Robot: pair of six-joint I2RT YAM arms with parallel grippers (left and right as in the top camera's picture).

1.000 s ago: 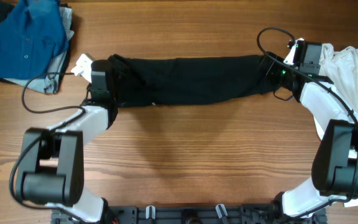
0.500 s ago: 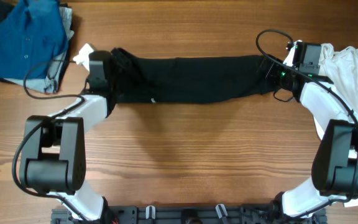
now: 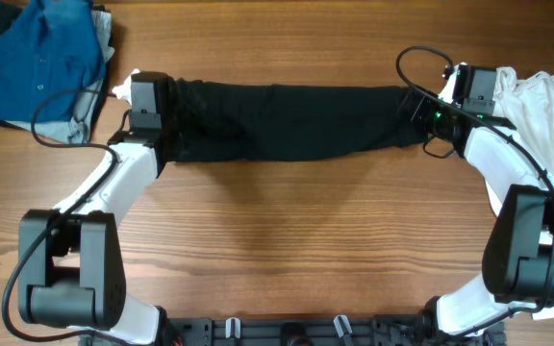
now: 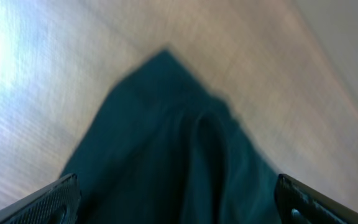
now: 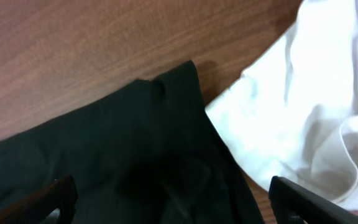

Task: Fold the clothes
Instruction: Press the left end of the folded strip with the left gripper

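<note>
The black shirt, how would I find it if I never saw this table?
Look along the far side of the wooden table. Between a blue shirt heaped at the left corner and a white T-shirt at the right edge lies the black T-shirt. It is the only dark one, laid out as a long flat band.

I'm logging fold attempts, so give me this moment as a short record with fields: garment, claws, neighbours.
garment: black T-shirt, folded into a long band across the table
left claw: open, at the band's left end
right claw: open, at its right end
neighbours: white T-shirt at right, blue shirt at far left
</note>
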